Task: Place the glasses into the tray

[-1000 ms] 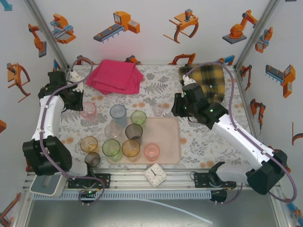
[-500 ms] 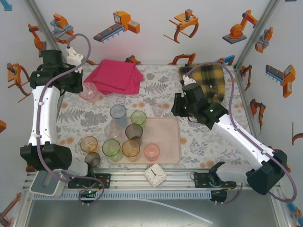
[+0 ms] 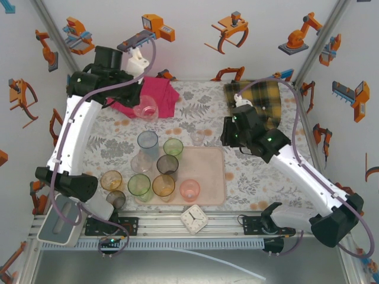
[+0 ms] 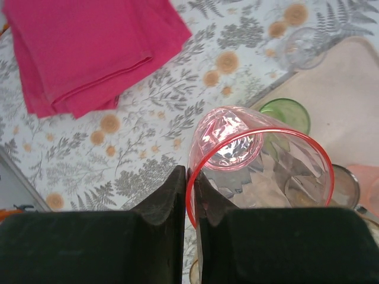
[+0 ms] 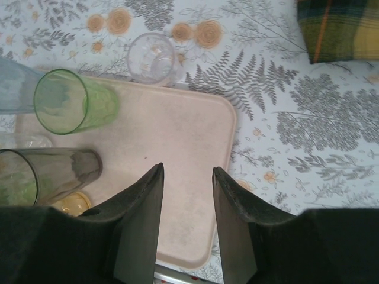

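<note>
1. your left gripper (image 4: 188, 180) has lifted the pink glass (image 4: 260, 160) off the desk (image 3: 195, 103) and now clenches its rim in the air near the pink cloth (image 4: 89, 47).
2. your right gripper (image 5: 186, 177) hangs released, holding nothing, over the tray (image 5: 177, 130).
3. other glasses (image 3: 167, 163) crowd the tray's left side.

We see a table (image 3: 260, 177) with a grey fern and orange flower print. Lying flat on it: pale-pink tray (image 3: 207, 171) near centre, folded pink cloth (image 3: 166, 97) far left, plaid cloth (image 3: 263, 97) far right. Small clear glass (image 3: 197, 138) stands just beyond the tray's far edge; amber glass (image 3: 111, 180) and dark glass (image 3: 116, 199) stand left of the tray
</note>
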`<state>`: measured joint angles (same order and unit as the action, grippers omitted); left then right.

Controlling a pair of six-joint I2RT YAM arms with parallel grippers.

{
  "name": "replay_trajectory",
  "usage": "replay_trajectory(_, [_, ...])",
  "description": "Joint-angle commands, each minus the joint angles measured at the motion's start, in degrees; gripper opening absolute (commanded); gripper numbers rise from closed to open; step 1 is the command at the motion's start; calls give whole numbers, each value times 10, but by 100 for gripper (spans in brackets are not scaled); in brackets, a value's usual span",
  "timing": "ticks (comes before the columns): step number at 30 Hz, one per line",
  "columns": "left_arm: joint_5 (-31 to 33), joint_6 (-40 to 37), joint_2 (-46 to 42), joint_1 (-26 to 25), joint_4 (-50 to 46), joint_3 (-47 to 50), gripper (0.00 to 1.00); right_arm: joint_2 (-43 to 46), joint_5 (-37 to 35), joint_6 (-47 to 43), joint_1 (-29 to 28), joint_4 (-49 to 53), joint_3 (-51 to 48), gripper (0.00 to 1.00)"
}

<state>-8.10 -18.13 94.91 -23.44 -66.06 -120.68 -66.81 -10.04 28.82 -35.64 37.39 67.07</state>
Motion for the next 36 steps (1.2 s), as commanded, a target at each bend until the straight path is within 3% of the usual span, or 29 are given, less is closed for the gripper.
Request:
replay_trajectory(1, [1, 13, 26, -50, -31, -46, 16, 30, -52, 29, 24, 64, 34, 39])
replay_trajectory(8, [-5, 13, 81, -165, -21, -70, 16, 84, -56, 46, 71, 118, 48, 39])
replay_trajectory(14, [-24, 25, 113, -227, 7, -42, 15, 108, -63, 50, 80, 156, 55, 39])
replay_trajectory(24, [-15, 39, 81, -259, 147, 132, 15, 131, -60, 54, 85, 175, 47, 39])
replay_trajectory(36, [10, 21, 74, -281, 232, 258, 15, 134, -46, 61, 86, 159, 20, 39])
